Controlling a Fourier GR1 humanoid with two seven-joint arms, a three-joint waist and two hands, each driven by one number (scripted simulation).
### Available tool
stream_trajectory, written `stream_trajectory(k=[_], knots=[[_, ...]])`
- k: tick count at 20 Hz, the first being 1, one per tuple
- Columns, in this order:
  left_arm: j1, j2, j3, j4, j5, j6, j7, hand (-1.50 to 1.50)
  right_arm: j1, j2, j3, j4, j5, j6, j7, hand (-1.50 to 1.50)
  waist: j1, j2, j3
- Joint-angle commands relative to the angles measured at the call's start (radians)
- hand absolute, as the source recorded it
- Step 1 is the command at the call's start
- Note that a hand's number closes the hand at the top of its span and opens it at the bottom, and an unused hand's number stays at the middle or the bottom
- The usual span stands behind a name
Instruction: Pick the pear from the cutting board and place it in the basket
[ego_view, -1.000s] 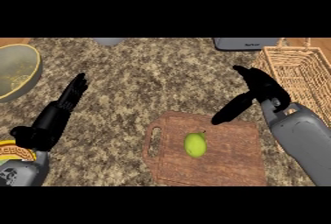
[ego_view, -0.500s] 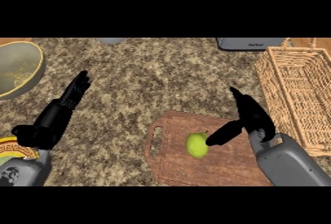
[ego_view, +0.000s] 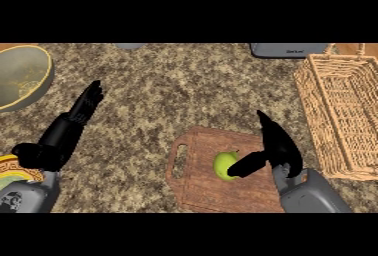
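Low in the frame, the green pear (ego_view: 224, 164) sits on the brown cutting board (ego_view: 214, 192). The right hand (ego_view: 277, 146) is spread wide beside it, thumb over the pear and fingers pointing up. At the left, the left hand (ego_view: 70, 131) rests with straight fingers. The wicker basket (ego_view: 339, 107) stands at the upper right.

counter (ego_view: 184, 95): speckled stone | on it: cutting board (ego_view: 203, 192), basket (ego_view: 343, 105), bowl (ego_view: 22, 75)
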Motion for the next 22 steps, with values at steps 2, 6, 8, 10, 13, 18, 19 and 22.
stream_trajectory(k=[2,6,8,10,13,18,19,22], knots=[[-0.036,-0.007,0.035,0.057,-0.015,-0.029,-0.032,0.0,-0.067,0.079,-0.071,0.041,0.034,0.001,0.148,-1.5,0.004,0.003,0.0],[-0.036,-0.02,0.029,0.015,-0.023,-0.038,0.024,0.0,0.038,0.098,-0.036,-0.006,0.094,0.0,0.115,-1.5,0.001,0.002,0.0],[-0.014,-0.031,0.014,-0.023,-0.028,-0.024,0.048,0.0,0.002,0.121,-0.057,0.024,0.103,0.016,0.159,-1.5,0.005,0.001,0.0],[0.001,-0.044,0.019,0.034,-0.055,-0.021,-0.026,0.0,0.03,0.122,-0.05,0.022,0.112,0.036,0.146,-1.5,0.001,0.002,0.0],[-0.001,-0.024,0.06,0.038,-0.023,-0.056,-0.035,0.0,0.021,0.16,-0.042,0.074,0.145,0.038,0.146,-1.5,0.004,0.003,0.0],[0.028,-0.092,0.004,0.038,-0.089,-0.018,-0.051,0.0,-0.019,0.2,-0.073,0.129,0.147,0.094,0.136,-1.5,0.008,0.003,0.0],[0.047,-0.038,0.051,-0.038,-0.041,-0.055,-0.009,0.0,-0.03,0.192,-0.111,0.172,0.138,0.092,0.101,-1.5,0.015,0.002,0.001],[-0.043,-0.043,0.077,0.056,-0.038,-0.077,0.0,0.0,-0.01,0.249,-0.065,0.131,0.186,0.103,0.165,-1.5,0.0,0.003,0.0]])
